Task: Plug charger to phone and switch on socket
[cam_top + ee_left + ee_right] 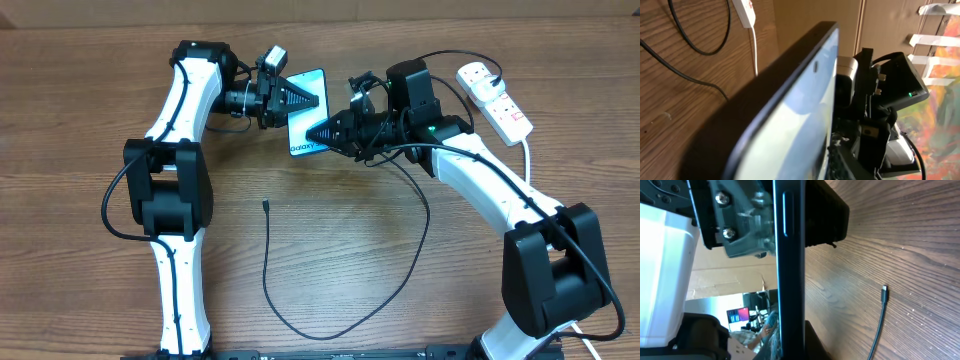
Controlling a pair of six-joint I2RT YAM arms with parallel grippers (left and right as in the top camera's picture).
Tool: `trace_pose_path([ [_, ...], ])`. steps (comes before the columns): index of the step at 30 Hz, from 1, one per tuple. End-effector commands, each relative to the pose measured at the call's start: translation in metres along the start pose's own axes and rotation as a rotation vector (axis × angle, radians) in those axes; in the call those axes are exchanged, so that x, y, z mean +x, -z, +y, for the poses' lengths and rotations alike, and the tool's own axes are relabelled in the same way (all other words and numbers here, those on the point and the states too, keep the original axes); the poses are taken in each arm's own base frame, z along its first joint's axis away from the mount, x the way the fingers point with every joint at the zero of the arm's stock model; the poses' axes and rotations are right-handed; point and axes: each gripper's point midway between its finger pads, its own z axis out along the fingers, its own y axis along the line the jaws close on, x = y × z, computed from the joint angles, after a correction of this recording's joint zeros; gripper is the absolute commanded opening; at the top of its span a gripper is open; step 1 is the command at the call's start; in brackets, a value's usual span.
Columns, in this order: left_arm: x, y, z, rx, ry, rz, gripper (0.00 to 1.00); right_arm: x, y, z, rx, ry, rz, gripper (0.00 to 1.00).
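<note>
The phone (299, 137), light blue screen with "Galaxy S24" text, is between both grippers at the back middle of the table. My left gripper (298, 98) is closing on its upper part; the phone (790, 115) fills the left wrist view. My right gripper (322, 131) is shut on its lower right edge; the phone's black side (789, 280) runs upright through the right wrist view. The charger (266, 260) lies loose on the table, its connector tip (266, 204) free and also seen in the right wrist view (884, 291). The socket (495, 98) lies at the back right.
The charger cable loops from the front middle (300, 335) up past my right arm (480, 190) toward the socket. The socket's white cord (527, 160) runs down the right side. The socket's end (744, 12) and black cable (690, 45) show in the left wrist view.
</note>
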Motion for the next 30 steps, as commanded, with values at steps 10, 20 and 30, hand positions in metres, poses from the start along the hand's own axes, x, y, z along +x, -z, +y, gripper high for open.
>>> trace_pose_path([
  [10,-0.002,-0.009,-0.026,0.081,-0.069,-0.007,0.04,0.004,-0.009,0.000,0.033,-0.021,-0.004,0.04],
  [20,-0.001,-0.009,-0.024,0.071,-0.069,-0.003,0.04,0.003,-0.009,-0.001,0.036,0.027,-0.009,0.91],
  [30,0.005,-0.003,0.008,-0.115,-0.014,0.041,0.04,-0.005,0.015,-0.040,0.163,0.041,-0.044,1.00],
])
